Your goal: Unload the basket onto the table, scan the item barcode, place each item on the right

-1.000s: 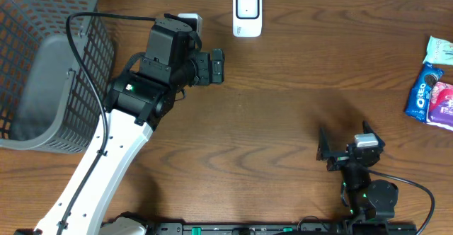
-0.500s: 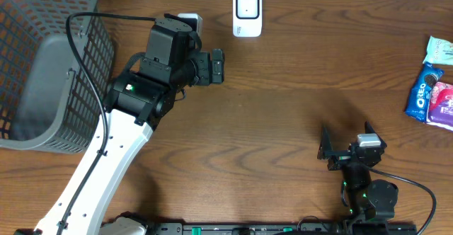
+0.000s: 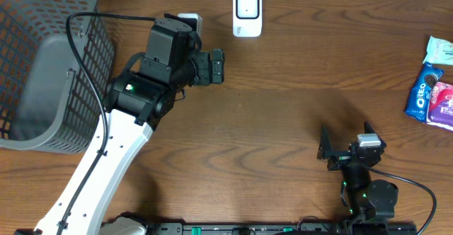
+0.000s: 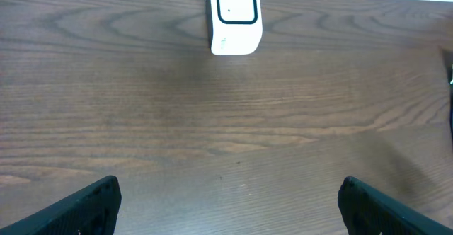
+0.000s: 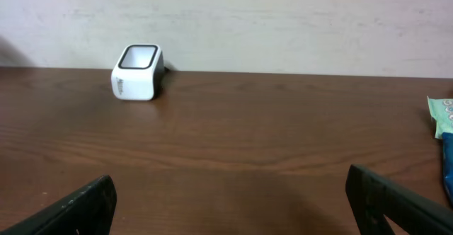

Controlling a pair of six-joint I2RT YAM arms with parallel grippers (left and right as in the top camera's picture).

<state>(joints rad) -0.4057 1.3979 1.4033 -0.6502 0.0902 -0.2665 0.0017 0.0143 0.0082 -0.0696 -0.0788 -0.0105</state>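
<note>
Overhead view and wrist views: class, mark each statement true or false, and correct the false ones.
1. The white scanner stands near the far edge of the table. True.
2. The left gripper holds a snack pack. False: it is open and holds nothing.
3. The Oreo pack lies near the right edge of the table. True.
4. The grey basket sits beside the Oreo pack. False: it is at the opposite, left end.
5. The right gripper is shut. False: its jaws stand wide open.

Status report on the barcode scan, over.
Left gripper open, right gripper open, both empty. Scanner at far edge. Snack packs far right, untouched. Path clear.
</note>
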